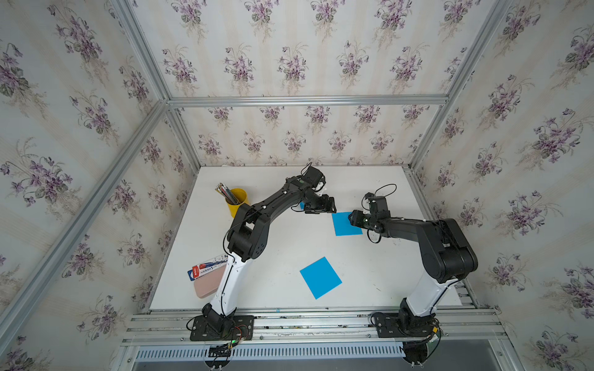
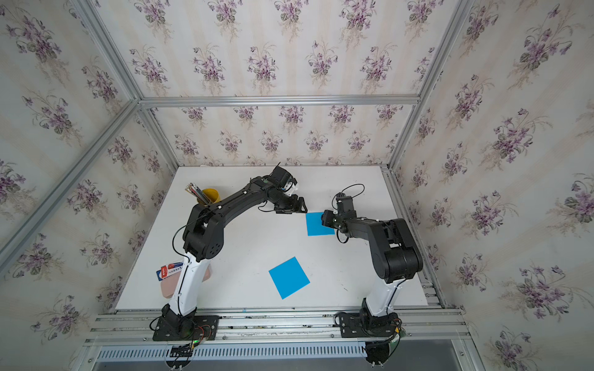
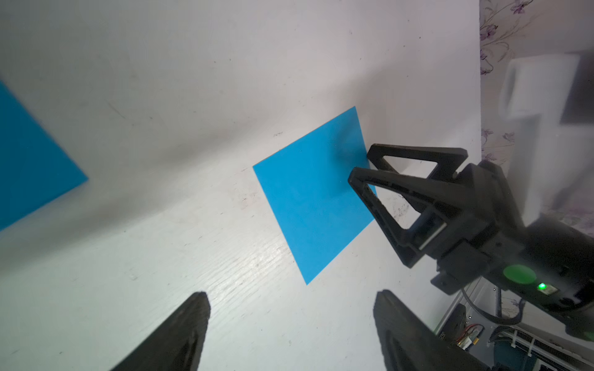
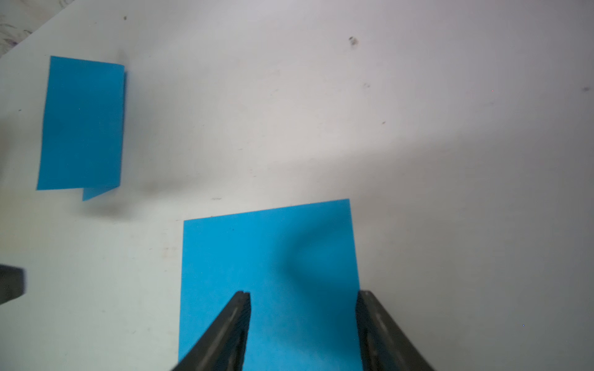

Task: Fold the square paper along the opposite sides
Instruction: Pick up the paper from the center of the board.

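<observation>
The square paper (image 1: 342, 225) lies flat on the worktop (image 1: 289, 244), far side, right of centre. My right jaws stand apart over its right edge, one fingertip (image 4: 241, 308) above the sheet and the other at the edge, gripping nothing. My left jaws are wide apart too, empty, hovering just past the paper's far left corner; a second blue square (image 1: 320, 278) lies near centre, well apart, and a folded blue sheet (image 4: 82, 125) sits just left of the task paper, mostly hidden under my left arm in both top views.
</observation>
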Tool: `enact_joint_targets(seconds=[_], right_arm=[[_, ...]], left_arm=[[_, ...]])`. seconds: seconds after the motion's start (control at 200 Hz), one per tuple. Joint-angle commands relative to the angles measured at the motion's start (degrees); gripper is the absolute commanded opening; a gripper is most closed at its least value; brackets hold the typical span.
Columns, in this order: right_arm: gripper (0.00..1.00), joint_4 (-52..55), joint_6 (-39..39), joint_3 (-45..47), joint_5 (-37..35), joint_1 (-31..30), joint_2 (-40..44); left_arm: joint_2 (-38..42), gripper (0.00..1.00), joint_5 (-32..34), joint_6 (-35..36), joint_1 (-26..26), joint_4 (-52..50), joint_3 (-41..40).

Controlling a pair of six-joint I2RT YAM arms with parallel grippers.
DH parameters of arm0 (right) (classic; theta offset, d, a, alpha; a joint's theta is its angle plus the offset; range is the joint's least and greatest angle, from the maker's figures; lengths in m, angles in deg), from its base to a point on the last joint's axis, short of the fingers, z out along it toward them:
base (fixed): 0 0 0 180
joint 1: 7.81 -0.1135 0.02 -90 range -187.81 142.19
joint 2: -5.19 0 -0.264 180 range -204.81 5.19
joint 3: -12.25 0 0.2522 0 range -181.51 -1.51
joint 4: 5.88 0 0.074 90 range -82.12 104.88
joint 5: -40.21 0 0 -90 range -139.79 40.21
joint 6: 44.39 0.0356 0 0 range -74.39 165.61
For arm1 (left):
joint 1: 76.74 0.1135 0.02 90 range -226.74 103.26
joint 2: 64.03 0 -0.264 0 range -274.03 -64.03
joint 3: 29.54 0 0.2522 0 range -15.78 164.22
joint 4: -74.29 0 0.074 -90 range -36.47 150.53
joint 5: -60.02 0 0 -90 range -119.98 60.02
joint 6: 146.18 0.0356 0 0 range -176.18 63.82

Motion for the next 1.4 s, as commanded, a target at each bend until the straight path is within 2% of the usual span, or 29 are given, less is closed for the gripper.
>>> enact_joint_targets(seconds=[0.0, 0.3, 0.485, 0.609, 0.779, 0.824, 1.009, 1.154, 1.394], right_arm=[[0.57, 1.06, 5.11, 1.88, 8.31, -1.01, -0.13], [0.55, -7.11, 10.32, 5.28, 12.79, -4.98, 0.25], [0.54, -11.73, 12.55, 6.57, 14.83, -6.29, -1.18], [0.53, -14.34, 14.01, 7.48, 16.04, -6.55, -1.28], [0.53, -14.27, 13.99, 7.70, 15.53, -6.47, -0.14], [0.53, -14.42, 14.10, 7.60, 15.62, -6.47, -0.04], [0.52, -13.34, 13.56, 6.53, 15.86, -6.06, 1.10], [0.53, -8.78, 11.78, 3.82, 15.28, -5.27, 5.70], [0.53, -6.94, 13.44, 1.97, 16.82, -3.80, 15.49]], left_arm=[[-0.97, 0.85, -2.64, -2.05, 0.05, 1.68, -0.99], [1.60, 0.85, -4.57, -4.26, 0.14, 6.88, -12.92], [1.51, 0.82, -4.26, -3.94, 0.28, 7.31, -15.09], [1.66, 0.73, -4.18, -3.78, 0.32, 7.32, -15.71], [1.92, 0.56, -2.89, -2.67, 0.44, 6.19, -15.82], [1.92, 0.47, -2.86, -2.52, 0.49, 6.06, -15.78], [2.25, 0.27, -2.62, -1.63, 0.58, 5.14, -15.17], [5.26, 0.22, -4.20, -1.49, 1.49, 6.58, -14.44], [16.07, 0.25, -10.81, -4.87, 4.63, 16.70, -15.73]])
